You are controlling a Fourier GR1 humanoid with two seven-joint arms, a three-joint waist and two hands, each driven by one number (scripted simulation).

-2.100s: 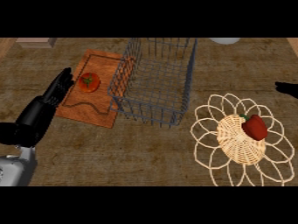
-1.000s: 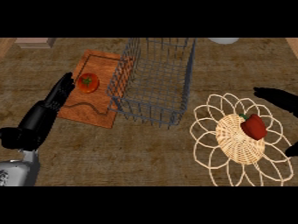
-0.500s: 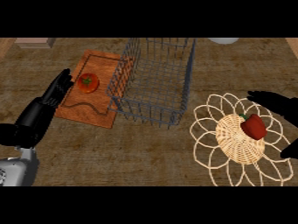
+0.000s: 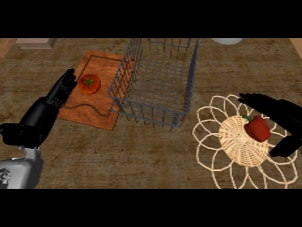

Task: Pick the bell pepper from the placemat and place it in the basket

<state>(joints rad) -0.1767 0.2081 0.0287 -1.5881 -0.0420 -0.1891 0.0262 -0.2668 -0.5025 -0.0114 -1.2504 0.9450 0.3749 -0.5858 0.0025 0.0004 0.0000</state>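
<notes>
A red bell pepper (image 4: 257, 127) lies on the woven straw placemat (image 4: 241, 146) at the right. My right hand (image 4: 289, 117) sits just right of the pepper, fingers spread above it and thumb below, open around it without closing. The wire basket (image 4: 158, 80) stands in the middle of the counter with nothing in it. My left hand (image 4: 45, 111) rests open at the left, fingers pointing up beside a wooden cutting board (image 4: 94, 91).
A tomato (image 4: 89, 83) lies on the cutting board, right by my left hand's fingertips. A pale bowl (image 4: 226, 41) shows at the back edge, and a small wooden block (image 4: 35, 43) sits at the back left.
My right hand has come in from the right edge and moved left and down to the pepper. My left hand has barely shifted.
</notes>
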